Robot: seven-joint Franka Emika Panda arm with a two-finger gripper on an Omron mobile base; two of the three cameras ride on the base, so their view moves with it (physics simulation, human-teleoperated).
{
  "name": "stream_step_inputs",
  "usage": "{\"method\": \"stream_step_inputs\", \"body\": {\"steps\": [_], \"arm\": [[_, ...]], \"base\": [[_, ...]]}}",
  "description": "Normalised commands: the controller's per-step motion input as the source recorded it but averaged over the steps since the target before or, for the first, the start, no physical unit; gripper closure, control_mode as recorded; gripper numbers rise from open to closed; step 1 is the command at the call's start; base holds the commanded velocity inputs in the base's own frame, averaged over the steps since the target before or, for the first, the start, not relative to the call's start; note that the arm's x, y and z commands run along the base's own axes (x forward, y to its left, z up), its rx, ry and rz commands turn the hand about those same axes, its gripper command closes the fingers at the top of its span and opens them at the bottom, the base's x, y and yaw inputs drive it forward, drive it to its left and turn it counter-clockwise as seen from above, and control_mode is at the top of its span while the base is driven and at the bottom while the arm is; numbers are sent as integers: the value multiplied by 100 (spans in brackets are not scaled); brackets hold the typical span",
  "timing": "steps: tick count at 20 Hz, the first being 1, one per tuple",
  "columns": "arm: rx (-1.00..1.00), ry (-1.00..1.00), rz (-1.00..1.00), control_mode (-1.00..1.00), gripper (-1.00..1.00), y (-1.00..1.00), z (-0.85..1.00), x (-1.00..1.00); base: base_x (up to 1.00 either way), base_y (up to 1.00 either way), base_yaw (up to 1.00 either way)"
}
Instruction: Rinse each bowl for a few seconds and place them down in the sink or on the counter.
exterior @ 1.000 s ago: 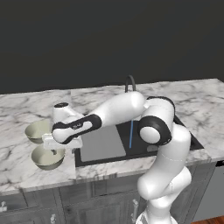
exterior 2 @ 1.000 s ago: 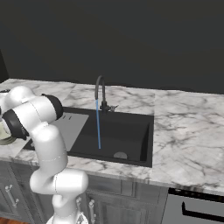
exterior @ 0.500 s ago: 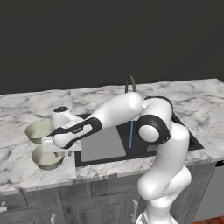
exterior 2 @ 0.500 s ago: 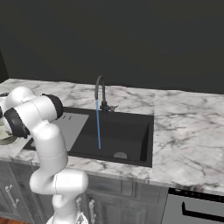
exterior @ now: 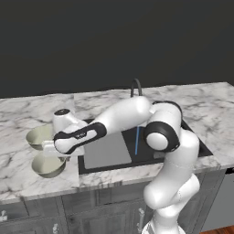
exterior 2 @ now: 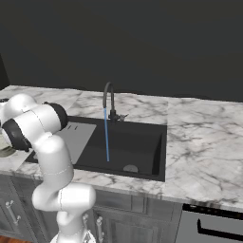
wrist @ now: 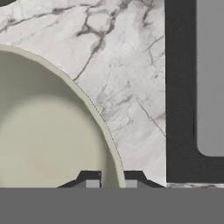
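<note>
Fingertips (wrist: 91, 178) of the gripper (wrist: 111, 179) are clamped on the rim of the near bowl (wrist: 48, 135), one inside, one outside. That bowl sits on the counter (wrist: 127, 65) left of the sink (exterior: 137, 151); the second bowl (exterior: 39, 135) lies just behind it.

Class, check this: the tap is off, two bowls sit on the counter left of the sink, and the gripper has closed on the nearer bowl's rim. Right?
Not quite: the tap is running. The right base view shows a blue stream falling into the sink. The rest stands.
</note>
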Motion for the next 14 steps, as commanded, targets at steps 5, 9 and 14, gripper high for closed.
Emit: {"method": "stream_step_inputs", "body": {"steps": [5, 9, 14], "arm": [[0, -4, 0, -100, 100, -20, 34, -7], [0, -1, -3, -100, 100, -33, 42, -8], [2, 1, -8, -100, 100, -40, 25, -9]], "base": [[0, 0, 0], [0, 0, 0], [0, 0, 0]]}}
